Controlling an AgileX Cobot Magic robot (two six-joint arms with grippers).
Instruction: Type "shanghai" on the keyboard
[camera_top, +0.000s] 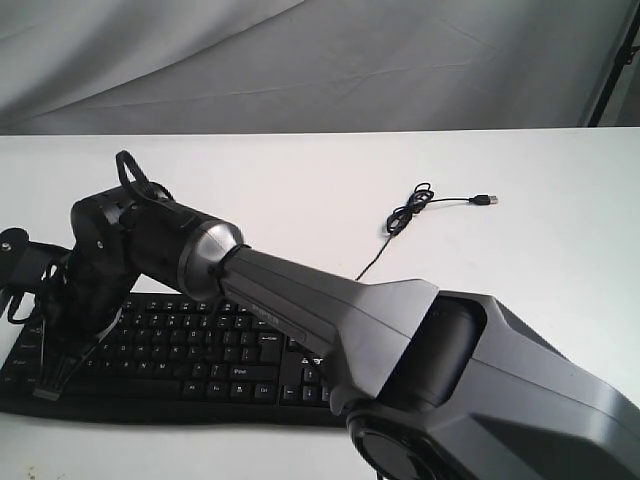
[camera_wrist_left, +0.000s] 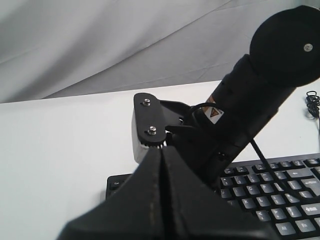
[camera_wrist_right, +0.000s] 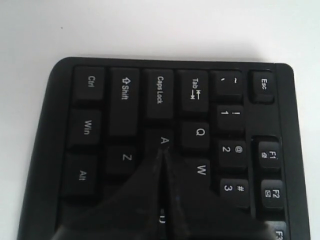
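Our right gripper (camera_wrist_right: 163, 152) had its fingers pinched together on nothing, the tip over the A key (camera_wrist_right: 164, 140). We could not tell whether it pressed. The fingers hid the keys beneath them. Our left gripper (camera_wrist_left: 161, 170) was likewise clamped on nothing, near the keyboard's left end. The keyboard (camera_top: 200, 350), black with white legends, lay flat on the white table (camera_top: 300, 170), its right end hidden behind the right arm (camera_top: 330, 310). Its thin cable (camera_top: 405, 215) trailed to a loose USB plug (camera_top: 485, 200).

Plain white flat tabletop (camera_top: 300, 170) meets a wrinkled grey fabric backdrop (camera_top: 300, 60); thin black slanted pole (camera_top: 612, 75) far right
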